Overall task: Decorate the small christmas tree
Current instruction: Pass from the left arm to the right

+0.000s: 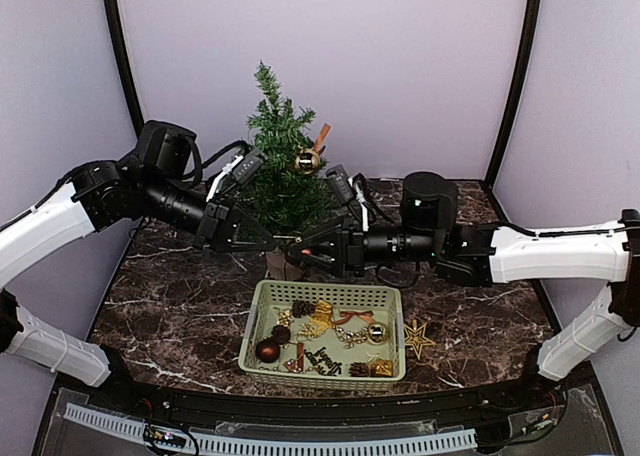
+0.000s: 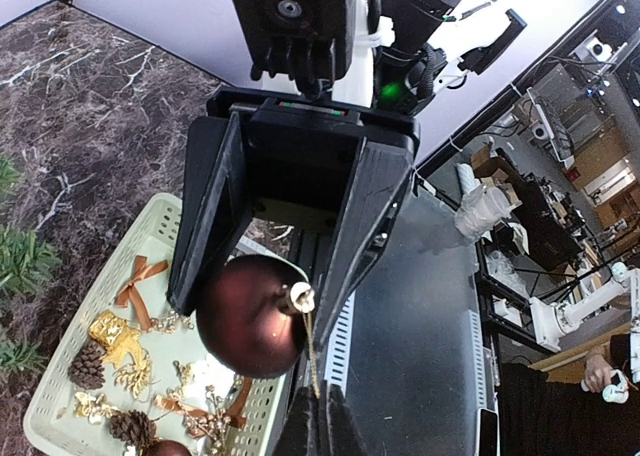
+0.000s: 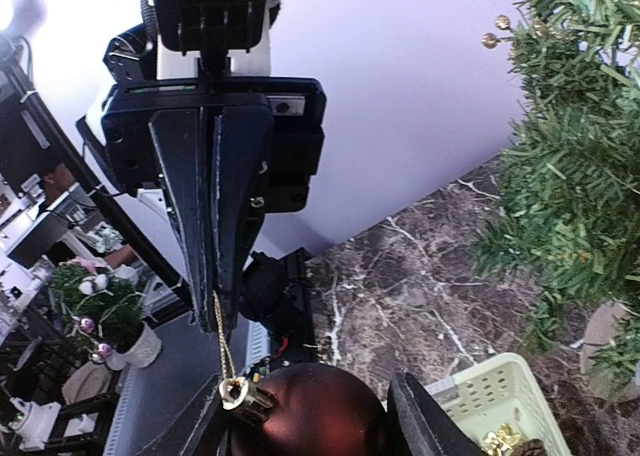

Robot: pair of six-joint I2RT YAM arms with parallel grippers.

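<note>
Maroon bauble [image 2: 250,321], ornament basket [image 1: 330,287] by tree [image 1: 280,146], gold star [image 1: 417,338] beside

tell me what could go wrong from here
The glossy round bauble sits at the tip of the right end effector; it could slip out and drop. The left end effector pinches only the thin string; a pull could free or snap it. The tree is close; a stray move might tip it.
</note>
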